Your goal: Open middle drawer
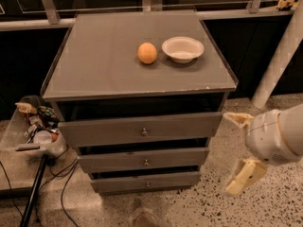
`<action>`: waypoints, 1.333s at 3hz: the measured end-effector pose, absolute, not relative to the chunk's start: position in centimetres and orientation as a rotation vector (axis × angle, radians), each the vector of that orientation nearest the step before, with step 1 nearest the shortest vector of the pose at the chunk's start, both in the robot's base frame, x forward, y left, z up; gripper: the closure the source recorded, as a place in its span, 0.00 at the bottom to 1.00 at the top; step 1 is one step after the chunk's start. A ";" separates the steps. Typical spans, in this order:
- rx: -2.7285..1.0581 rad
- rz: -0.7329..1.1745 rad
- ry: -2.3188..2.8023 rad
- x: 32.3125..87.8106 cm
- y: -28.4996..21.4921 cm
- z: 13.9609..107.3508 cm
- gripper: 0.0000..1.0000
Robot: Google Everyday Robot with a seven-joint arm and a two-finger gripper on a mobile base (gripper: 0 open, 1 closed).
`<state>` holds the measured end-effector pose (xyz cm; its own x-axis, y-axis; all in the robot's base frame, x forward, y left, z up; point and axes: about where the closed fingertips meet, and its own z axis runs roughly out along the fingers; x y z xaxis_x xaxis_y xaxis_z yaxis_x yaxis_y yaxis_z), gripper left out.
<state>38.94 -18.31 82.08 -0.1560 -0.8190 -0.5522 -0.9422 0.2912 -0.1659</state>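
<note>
Middle drawer [146,162], grey flat front, small round metal knob: looks closed, second of three in grey cabinet [104,70] | cream two-finger gripper [232,152]: right of cabinet, level with it, jaws spread, empty | risk: similar knobs stacked close; approaching high or low would likely pull the wrong drawer.

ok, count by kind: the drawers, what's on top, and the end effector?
drawers: 3 (top drawer, middle drawer, bottom drawer)
orange: 1
white bowl: 1
end effector: 1, open, right of the cabinet, touching nothing
total: 6
</note>
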 end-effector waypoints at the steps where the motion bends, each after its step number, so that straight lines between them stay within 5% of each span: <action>1: -1.535 0.229 2.049 39.4 -16.9 77.7 0.00; 4: -1.433 0.132 2.203 41.2 -17.4 74.8 0.00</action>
<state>41.15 -17.36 74.81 -0.3173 -0.8290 -0.4605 -0.8782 0.4401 -0.1872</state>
